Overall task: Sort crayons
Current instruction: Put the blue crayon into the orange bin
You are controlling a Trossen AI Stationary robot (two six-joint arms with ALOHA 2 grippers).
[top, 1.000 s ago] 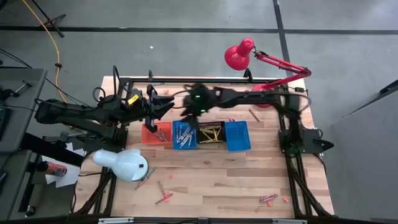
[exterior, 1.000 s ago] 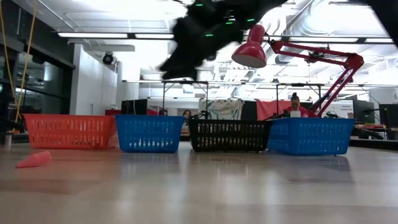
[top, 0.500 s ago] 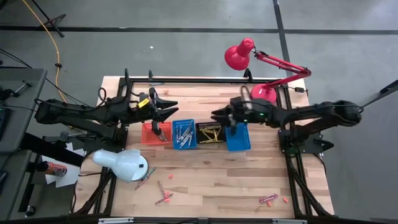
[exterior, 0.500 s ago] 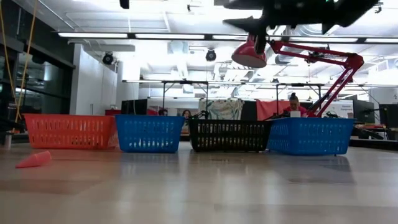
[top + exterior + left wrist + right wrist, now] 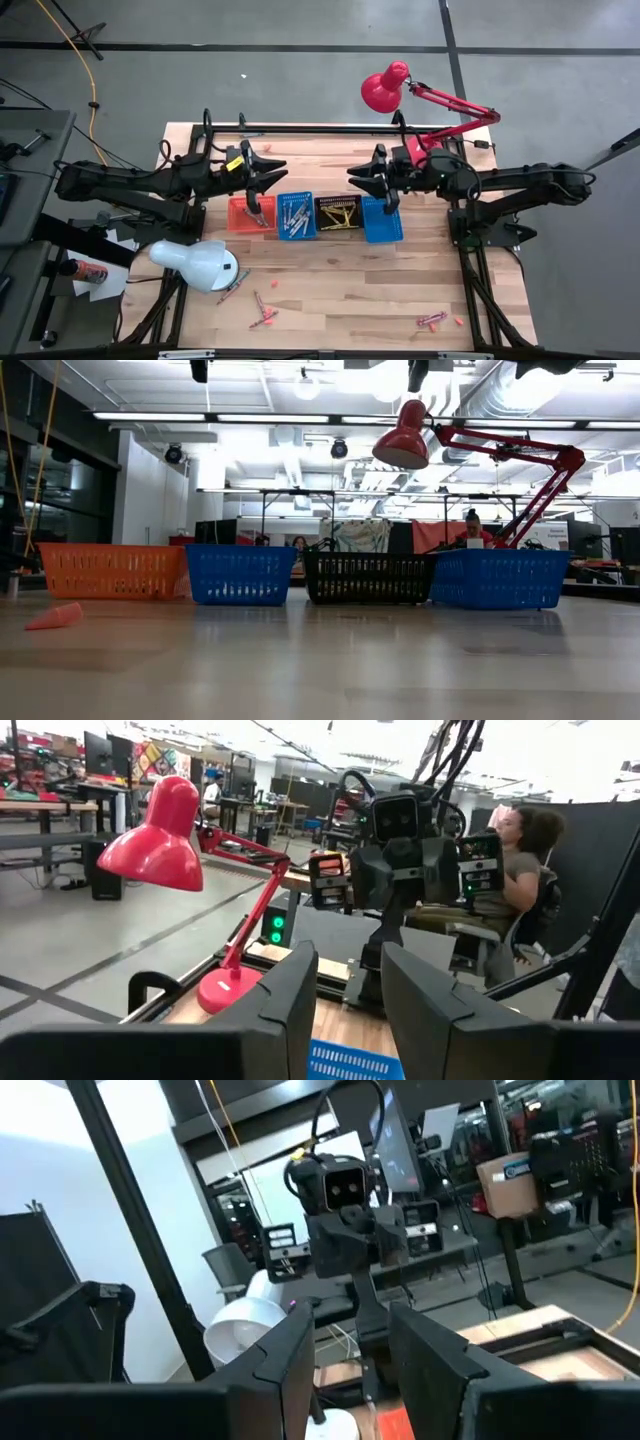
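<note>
Crayons, thin waxy sticks, lie scattered near the table's front edge, left and right, with more inside the mesh baskets lined up mid-table. The left gripper hangs above the orange basket, fingers parted, holding nothing. The right gripper hangs above the rightmost blue basket, likewise parted and empty.

No word, brand or number reads clearly anywhere around me. From my right wrist I see a brown cardboard box in the room behind carrying a small blue label, its lettering too small to make out. From my left wrist, colourful posters hang on a far wall, their print equally illegible.
</note>
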